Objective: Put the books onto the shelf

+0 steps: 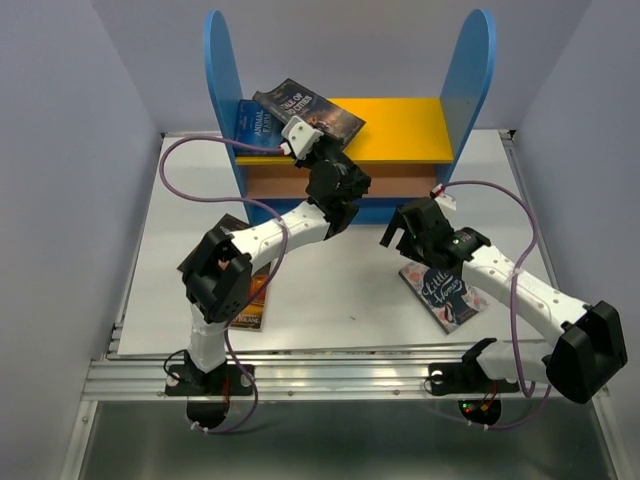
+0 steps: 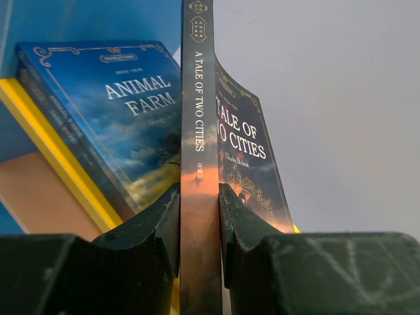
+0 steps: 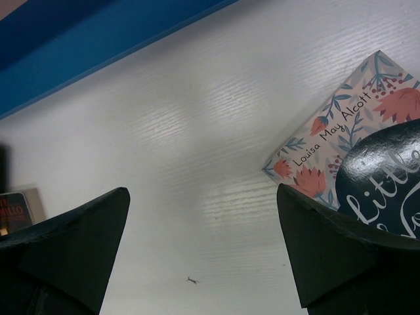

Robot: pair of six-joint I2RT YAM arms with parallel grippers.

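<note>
Firmly gripped: "A Tale of Two Cities" (image 2: 199,125) above the shelf (image 1: 221,70)

The left end effector (image 2: 200,213) is clenched on the spine of "A Tale of Two Cities". It holds the paperback tilted over the shelf's yellow upper board (image 1: 400,125), towards the left side panel. "Animal Farm" (image 2: 125,111) lies flat at that board's left end, just beside the held book. The right end effector (image 3: 203,230) hovers released, jaws wide apart, low over the bench (image 1: 340,290). "Little Women" (image 3: 341,131) lies flat just beside it. More books (image 1: 252,292) lie on the bench under the left arm.
</note>
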